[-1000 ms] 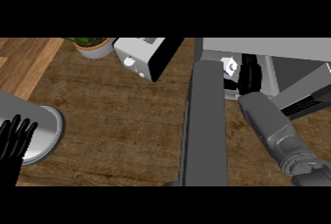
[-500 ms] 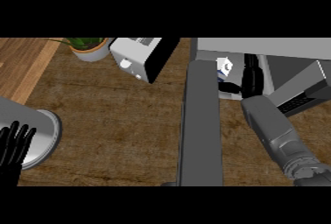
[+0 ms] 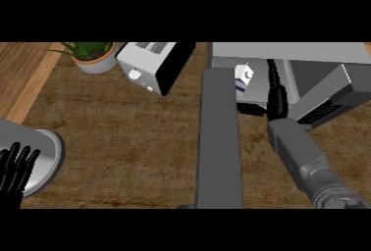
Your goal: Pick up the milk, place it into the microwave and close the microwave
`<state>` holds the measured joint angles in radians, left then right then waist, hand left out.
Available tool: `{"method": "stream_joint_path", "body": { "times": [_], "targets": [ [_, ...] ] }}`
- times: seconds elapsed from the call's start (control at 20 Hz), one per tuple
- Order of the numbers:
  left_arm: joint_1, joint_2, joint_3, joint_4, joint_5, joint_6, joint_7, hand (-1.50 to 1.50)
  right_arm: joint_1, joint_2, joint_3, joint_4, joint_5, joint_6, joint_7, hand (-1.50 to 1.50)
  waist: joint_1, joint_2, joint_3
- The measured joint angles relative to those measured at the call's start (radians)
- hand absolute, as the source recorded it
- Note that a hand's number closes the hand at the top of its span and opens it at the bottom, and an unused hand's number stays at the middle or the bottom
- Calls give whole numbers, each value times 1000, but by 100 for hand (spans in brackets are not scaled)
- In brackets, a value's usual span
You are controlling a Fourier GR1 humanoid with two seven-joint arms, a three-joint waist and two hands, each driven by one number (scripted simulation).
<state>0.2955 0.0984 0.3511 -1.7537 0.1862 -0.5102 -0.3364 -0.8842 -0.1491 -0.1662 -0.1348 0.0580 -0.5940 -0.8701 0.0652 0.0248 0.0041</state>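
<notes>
Your right hand (image 3: 274, 100) reaches into the microwave (image 3: 319, 73); you cannot tell whether its fingers are apart or together. The milk (image 3: 244, 79) stands inside the microwave, just left of that hand, with blue markings too small to read.

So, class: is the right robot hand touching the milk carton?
Cannot tell. In the head view the right robot hand reaches beside the milk carton inside the microwave, but no contact or gap shows plainly.
</notes>
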Motion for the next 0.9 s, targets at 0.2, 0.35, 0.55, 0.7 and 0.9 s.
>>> {"method": "stream_joint_path", "body": {
  "times": [0.2, 0.35, 0.55, 0.7, 0.9],
  "targets": [
    [40, -11, -11, -24, -18, -11, -11, -150, 53, 30, -23, -19, -26, 66, -46, -150, -18, -8, -1],
    [48, -20, -43, -20, -34, -32, -11, -150, 87, 57, -34, -37, -44, 120, -74, -150, -32, -13, -2],
    [75, -23, -81, -27, -15, -92, -11, -150, 139, 91, -35, -58, -60, 217, -109, -150, -43, -18, -3],
    [89, -31, -111, -45, -15, -114, -1, -150, 184, 99, -20, -93, -64, 316, -120, -150, -57, -24, -3],
    [80, -34, -143, -55, -19, -132, 19, -150, 279, 124, 4, -158, -77, 407, -149, -150, -71, -29, -4]
  ]
}}
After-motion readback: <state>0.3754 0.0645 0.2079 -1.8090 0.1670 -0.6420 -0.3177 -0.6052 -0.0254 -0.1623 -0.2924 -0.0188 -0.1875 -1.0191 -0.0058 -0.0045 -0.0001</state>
